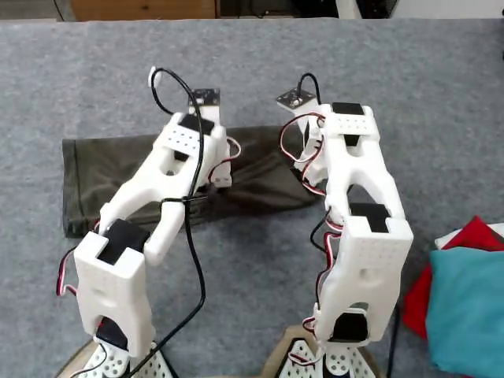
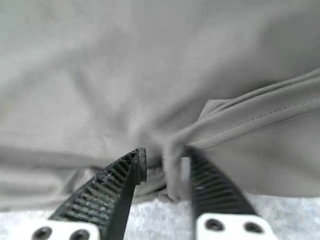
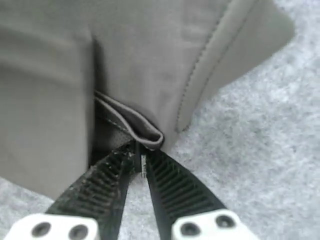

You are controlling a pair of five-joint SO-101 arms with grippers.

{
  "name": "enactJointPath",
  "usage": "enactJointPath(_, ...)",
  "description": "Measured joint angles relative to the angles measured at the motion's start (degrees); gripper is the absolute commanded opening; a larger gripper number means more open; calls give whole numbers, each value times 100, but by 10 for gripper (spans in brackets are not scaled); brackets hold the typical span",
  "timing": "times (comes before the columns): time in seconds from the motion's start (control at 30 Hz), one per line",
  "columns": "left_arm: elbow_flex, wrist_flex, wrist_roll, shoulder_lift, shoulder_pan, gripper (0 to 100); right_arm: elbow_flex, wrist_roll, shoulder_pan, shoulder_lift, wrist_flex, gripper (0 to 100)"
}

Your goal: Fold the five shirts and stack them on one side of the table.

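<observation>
A dark olive shirt (image 1: 118, 169) lies spread across the grey table (image 1: 441, 102), partly under both arms. My left gripper (image 2: 167, 167) stands at the shirt's near edge with a bunched fold of the cloth (image 2: 172, 172) loose between its partly open fingers. It sits near the shirt's middle in the high view (image 1: 211, 172). My right gripper (image 3: 142, 155) is shut on a thin hem (image 3: 145, 135) at the shirt's right end (image 1: 309, 169). Creases in the cloth run toward both grippers.
At the table's right edge lies a pile of folded shirts: a teal one (image 1: 468, 307) on top, a red one (image 1: 475, 235) under it, and a bit of white (image 1: 450, 236). Bare grey table lies behind and in front of the olive shirt.
</observation>
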Motion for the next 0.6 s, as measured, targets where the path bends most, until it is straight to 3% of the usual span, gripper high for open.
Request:
enactJointPath(0.23, -1152, 870, -44, 0, -185, 210, 9, 26, 79, -686, 316, 6)
enactJointPath(0.6, -2004, 1732, -1626, 0, -2664, 210, 9, 26, 141, -2198, 888, 7)
